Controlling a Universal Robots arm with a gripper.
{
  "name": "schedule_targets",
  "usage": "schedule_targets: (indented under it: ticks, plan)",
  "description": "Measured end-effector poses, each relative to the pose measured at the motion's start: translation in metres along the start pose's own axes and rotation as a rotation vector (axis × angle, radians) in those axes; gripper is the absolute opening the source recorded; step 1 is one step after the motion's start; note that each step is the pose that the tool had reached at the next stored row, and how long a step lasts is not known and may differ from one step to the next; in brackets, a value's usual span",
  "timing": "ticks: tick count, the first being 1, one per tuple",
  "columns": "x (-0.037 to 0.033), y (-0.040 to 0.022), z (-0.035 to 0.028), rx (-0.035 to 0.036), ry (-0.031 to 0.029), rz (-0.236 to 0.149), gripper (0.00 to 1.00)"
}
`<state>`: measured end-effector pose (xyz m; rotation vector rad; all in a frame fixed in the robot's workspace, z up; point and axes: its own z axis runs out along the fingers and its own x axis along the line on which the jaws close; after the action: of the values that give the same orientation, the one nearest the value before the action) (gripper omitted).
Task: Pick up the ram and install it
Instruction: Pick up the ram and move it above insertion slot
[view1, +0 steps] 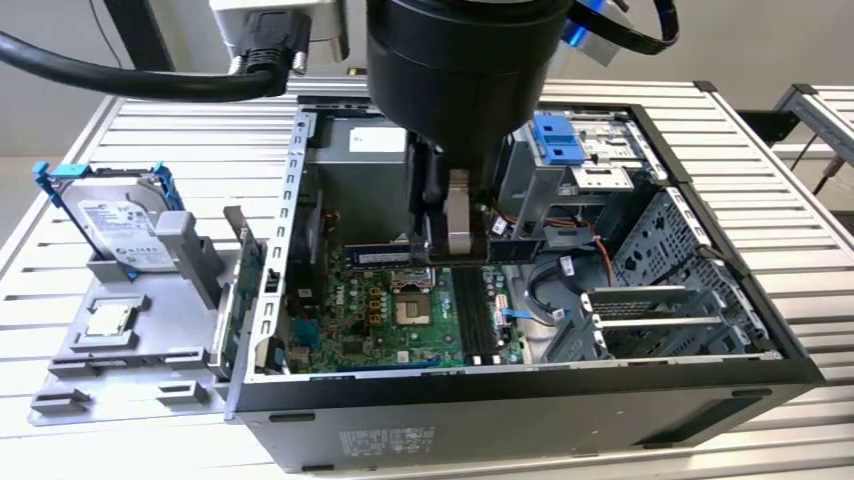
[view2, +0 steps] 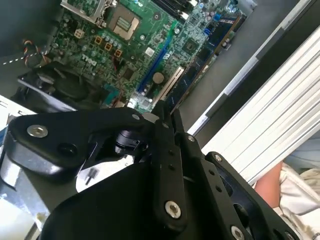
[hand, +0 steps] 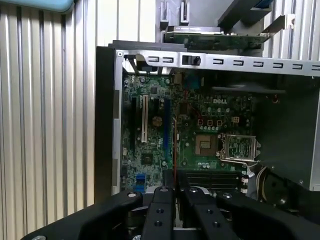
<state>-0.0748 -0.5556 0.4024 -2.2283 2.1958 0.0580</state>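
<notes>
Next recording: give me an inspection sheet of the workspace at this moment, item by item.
Surface: slatted metal table carrying an open computer case.
Job's things: ram held over the motherboard inside the case, apparently not seated in a slot.
Clutter: hard drive in a blue frame and processor chip, both on a grey tray at the exterior view's left of the case.
Grippers: end effector shut on the ram, reaching down into the case.
Cables: thick black cable running to the arm; loose wires inside the case.
Surroundings: a second slatted frame at the exterior view's right.
</notes>
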Motion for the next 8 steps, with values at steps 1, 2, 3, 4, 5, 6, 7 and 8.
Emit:
schedule_targets:
  ticks: [1,2,3,4,5,6,7,8]
  plan:
    - [0.0001,-0.0029,0.0000,-0.0001,-0.0001,0.000,0.00]
    - [0.0001,-0.0061,-0.0001,-0.0002,-0.0001,0.000,0.00]
    - [0.0002,-0.0095,-0.0001,-0.0003,0.0000,0.000,0.00]
    - [0.0002,-0.0126,-0.0002,-0.0004,0.0000,0.000,0.00]
    - [0.0002,-0.0157,-0.0002,-0.0005,0.0000,0.000,0.00]
    - [0.0003,-0.0189,-0.0003,-0.0007,0.0000,0.000,0.00]
    - [0.0003,-0.0220,-0.0005,-0.0008,0.0002,0.000,0.00]
    - [0.0004,-0.0252,-0.0004,-0.0008,0.0000,0.000,0.00]
